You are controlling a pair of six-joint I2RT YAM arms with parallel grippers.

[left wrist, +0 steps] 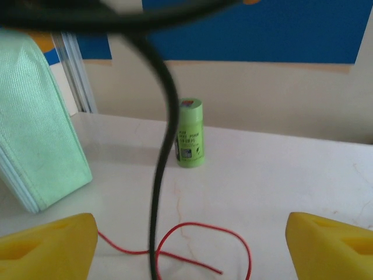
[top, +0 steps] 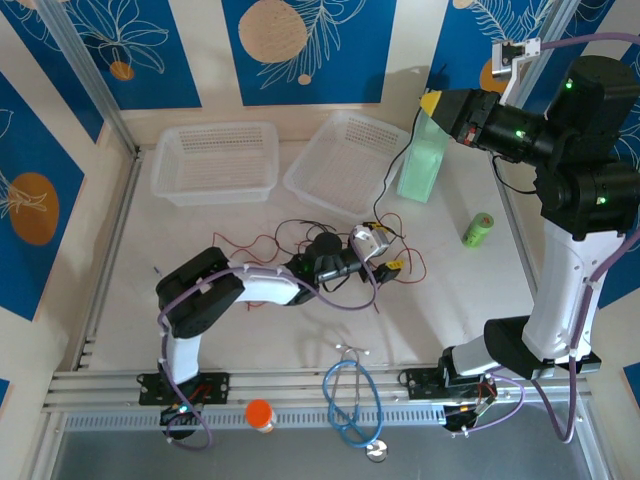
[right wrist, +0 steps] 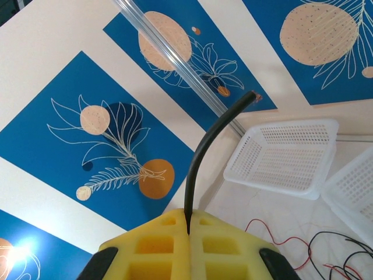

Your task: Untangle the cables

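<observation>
Where cables pool mid-table, baskets behind.

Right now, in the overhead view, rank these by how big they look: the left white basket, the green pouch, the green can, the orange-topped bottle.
Largest: left white basket
Next: green pouch
Smallest: green can and orange-topped bottle, about alike, so I won't rank those two.

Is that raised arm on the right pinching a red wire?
No, the right gripper is shut on a black cable that curves up out of its closed jaws.
</observation>
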